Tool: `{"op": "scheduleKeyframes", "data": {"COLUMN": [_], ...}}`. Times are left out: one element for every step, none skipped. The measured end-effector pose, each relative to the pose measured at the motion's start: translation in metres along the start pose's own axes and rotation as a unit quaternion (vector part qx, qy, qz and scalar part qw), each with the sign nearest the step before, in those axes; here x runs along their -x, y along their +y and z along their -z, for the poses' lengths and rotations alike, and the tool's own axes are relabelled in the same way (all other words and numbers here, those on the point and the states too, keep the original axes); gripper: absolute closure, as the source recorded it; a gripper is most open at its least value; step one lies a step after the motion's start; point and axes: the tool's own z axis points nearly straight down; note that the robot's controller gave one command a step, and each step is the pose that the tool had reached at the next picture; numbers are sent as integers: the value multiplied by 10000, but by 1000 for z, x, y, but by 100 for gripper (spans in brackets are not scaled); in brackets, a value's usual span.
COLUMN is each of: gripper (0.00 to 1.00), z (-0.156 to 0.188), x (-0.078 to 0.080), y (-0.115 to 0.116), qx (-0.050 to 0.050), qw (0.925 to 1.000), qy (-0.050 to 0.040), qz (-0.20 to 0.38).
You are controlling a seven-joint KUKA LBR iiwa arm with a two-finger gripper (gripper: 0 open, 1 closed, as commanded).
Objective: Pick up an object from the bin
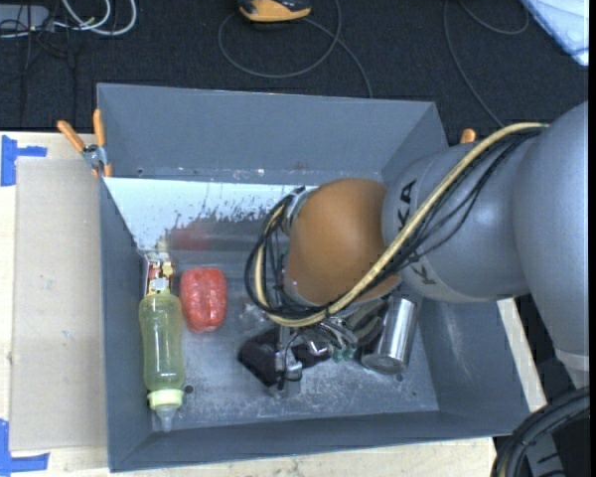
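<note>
My gripper [294, 362] is low over the bin floor, front of centre, mostly hidden beneath the arm's orange cover. A black angular lump [258, 358] lies on the floor touching its left side; whether it is held I cannot tell. A silver metal cylinder [392, 336] stands tilted just to the gripper's right, partly under the arm. A red bumpy soft thing [205, 298] lies apart to the upper left.
A pale yellow-green plastic bottle [162, 344] lies lengthwise along the bin's left wall, cap toward the front. A small red-and-gold item [159, 274] sits at its far end. The arm and its looping cables cover the bin's right middle.
</note>
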Motion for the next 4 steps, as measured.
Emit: {"op": "scheduleKeyframes", "data": {"gripper": [0,100,100,100], "z": [-14,-38,-38,57], "x": [22,36,35,35], "y": [-10,-22,-23,-24], "qx": [1,9,11,13], "qw": [9990,9963,9963,9954], "qy": [-7,5,6,7], "qz": [-443,-860,-865,-960]}}
